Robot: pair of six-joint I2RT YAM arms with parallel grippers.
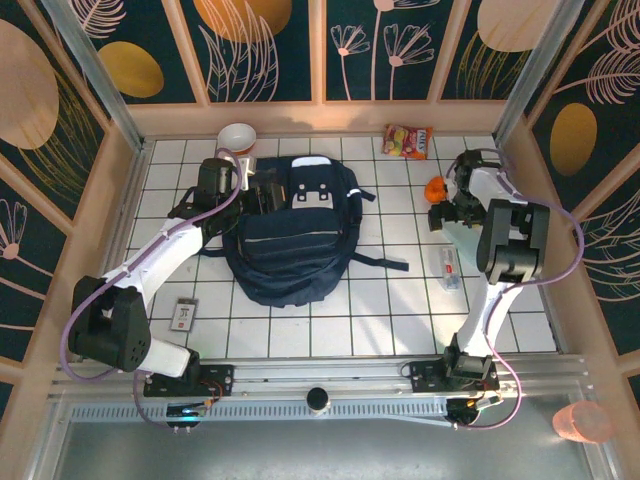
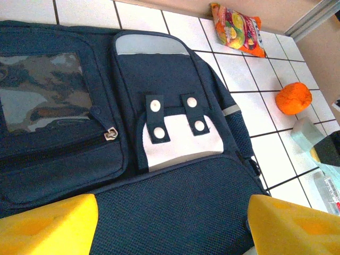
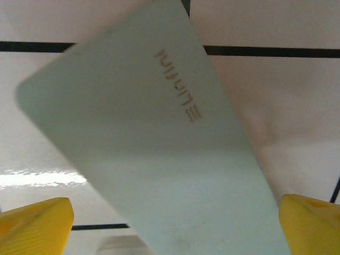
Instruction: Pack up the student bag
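The student bag (image 1: pixel 295 240), a big navy backpack with a light grey patch, lies flat mid-table. My left gripper (image 1: pixel 262 192) hovers at its far left corner. In the left wrist view the bag (image 2: pixel 159 79) spreads below, and the left gripper (image 2: pixel 172 223) stands open, its yellow fingers (image 2: pixel 48 226) wide apart over the mesh panel. My right gripper (image 1: pixel 447 212) is at the right side of the table. It is open (image 3: pixel 175 228) just above a pale green flat case (image 3: pixel 159 143) lying on the tiles; nothing is gripped.
A snack packet (image 1: pixel 408 140) lies at the back, with an orange object (image 1: pixel 435 188) beside the right gripper. A bowl (image 1: pixel 237 137) stands behind the bag. A clear packet (image 1: pixel 450 268) lies at the right and a small card (image 1: pixel 185 313) at the front left.
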